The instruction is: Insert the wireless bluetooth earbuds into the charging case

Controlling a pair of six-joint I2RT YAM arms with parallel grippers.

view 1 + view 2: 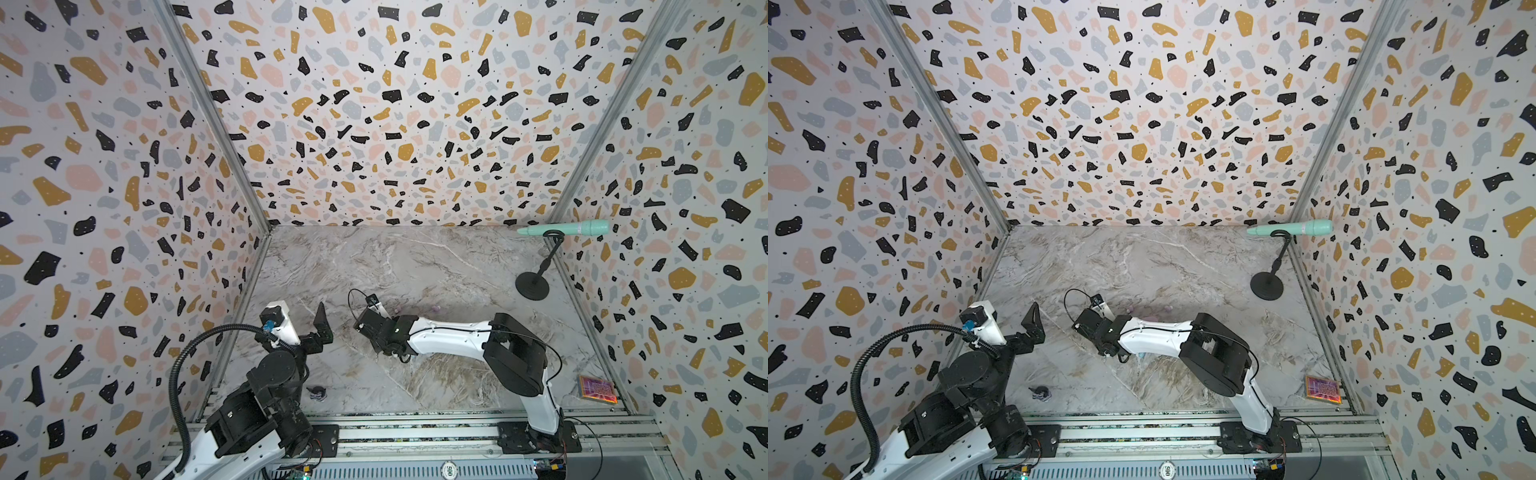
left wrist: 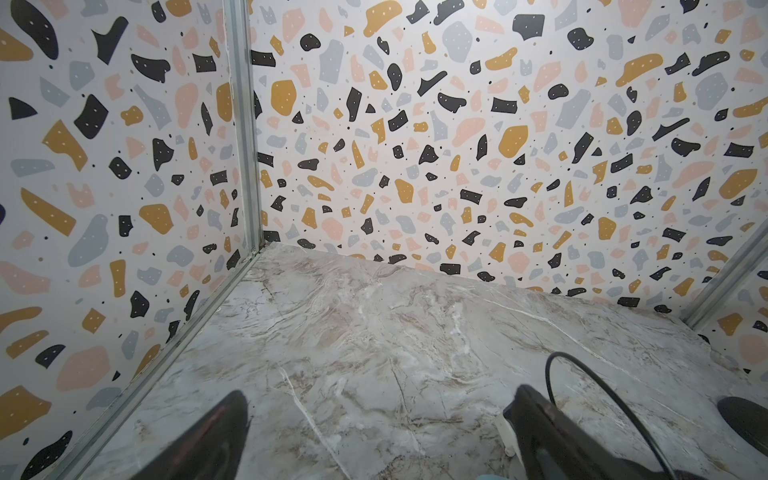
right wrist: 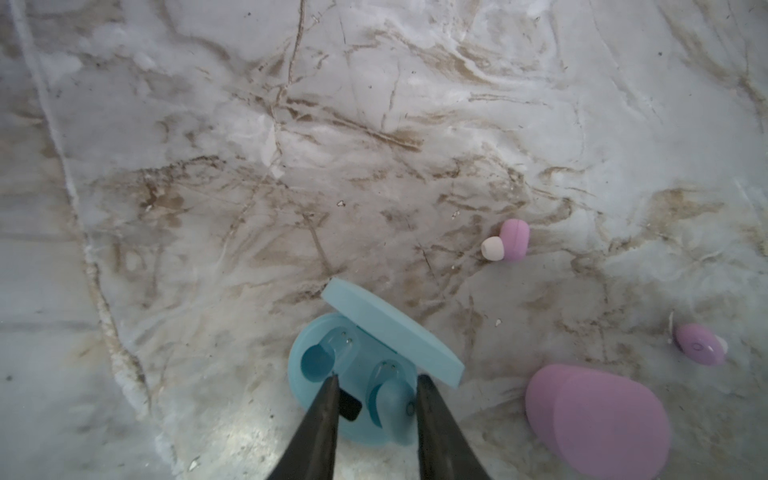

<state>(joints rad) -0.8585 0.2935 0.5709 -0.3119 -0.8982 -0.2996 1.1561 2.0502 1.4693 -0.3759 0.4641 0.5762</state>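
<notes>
A pale blue charging case [image 3: 316, 399] lies open on the marble table, its lid [image 3: 390, 336] raised. A blue earbud [image 3: 390, 405] rests in one socket. The other socket [image 3: 318, 363] shows only its dark hollow. My right gripper [image 3: 378, 380] hangs just above the case, open a little. The earbud lies between its fingers, with a gap on one side. Two pink earbuds [image 3: 514, 240] [image 3: 700, 344] lie loose beyond a closed pink case [image 3: 598, 419]. My left gripper [image 2: 378, 399] is wide open over bare table, holding nothing, near the left wall in a top view [image 1: 322, 328].
A mint microphone [image 1: 569, 228] rests on a black stand [image 1: 533, 284] at the back right. A small colourful box [image 1: 598, 388] lies by the right wall near the front. A small dark object [image 1: 318, 392] lies near the left arm's base. Patterned walls enclose three sides.
</notes>
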